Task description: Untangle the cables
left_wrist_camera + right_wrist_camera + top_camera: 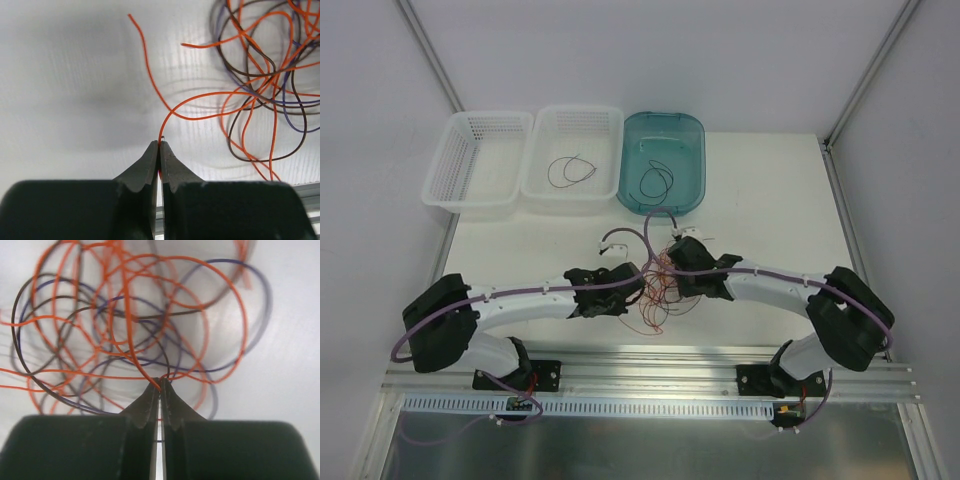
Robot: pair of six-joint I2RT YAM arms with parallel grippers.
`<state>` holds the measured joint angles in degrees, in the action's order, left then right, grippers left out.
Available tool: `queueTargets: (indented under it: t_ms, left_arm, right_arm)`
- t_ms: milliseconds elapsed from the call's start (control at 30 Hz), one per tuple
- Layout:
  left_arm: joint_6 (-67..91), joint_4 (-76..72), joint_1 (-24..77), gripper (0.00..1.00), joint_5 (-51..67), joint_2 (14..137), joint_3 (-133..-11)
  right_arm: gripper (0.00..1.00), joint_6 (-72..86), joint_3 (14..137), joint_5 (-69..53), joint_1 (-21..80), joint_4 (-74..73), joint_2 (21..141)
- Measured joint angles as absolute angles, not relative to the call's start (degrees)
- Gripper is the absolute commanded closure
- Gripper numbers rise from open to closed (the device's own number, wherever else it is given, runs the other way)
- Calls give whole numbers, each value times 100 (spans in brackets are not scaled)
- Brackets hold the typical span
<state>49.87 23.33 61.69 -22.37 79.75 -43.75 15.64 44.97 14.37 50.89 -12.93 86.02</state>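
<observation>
A tangle of thin orange, dark brown and purple cables [658,295] lies on the white table between my two grippers. My left gripper [160,143] is shut on one orange cable [200,98], which arcs up and right into the tangle [265,75]. My right gripper [160,381] is shut on cables at the bottom of the tangle [125,325]; an orange cable [131,342] and a dark one run into its tips. In the top view the left gripper [638,288] sits just left of the pile and the right gripper [670,268] at its upper right.
At the back of the table stand two white mesh baskets [478,160] [572,150]; the middle one holds a dark cable [570,170]. A teal tub [663,158] to their right holds another dark cable [656,180]. Thick purple arm cables [650,232] loop above the pile.
</observation>
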Motion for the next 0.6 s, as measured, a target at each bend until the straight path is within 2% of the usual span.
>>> queueTargets:
  t_ms: [267,433,467,500,567,600]
  left_arm:
    - [4840,2351,5430,100,-2379,6689,-3726]
    - [4681,2388,5312,100,-2480,6289,-3671]
    - [4665,2405,5304,100,-2482,6272,-3671]
    - [4641,2427,5269,100,-2482,6257,-3671]
    - [4584,2497,5196,100,-2526,6213,-3671]
    - [4565,2536,5162,100,-2565,6178,-3671]
  right_arm:
    - [99,1518,3966,1678,4091,-1728,7494]
    - [99,1396,3935,1708,4226,-1833,7216]
    - [94,1385,3940,1702,4268,-1839,7218]
    - [73,1380,3940,1673,4292,-1841,7218]
    - [50,1313,3942,1559,4351,-1813,7218]
    - [47,1315,3942,1535,4403,-1798,7218]
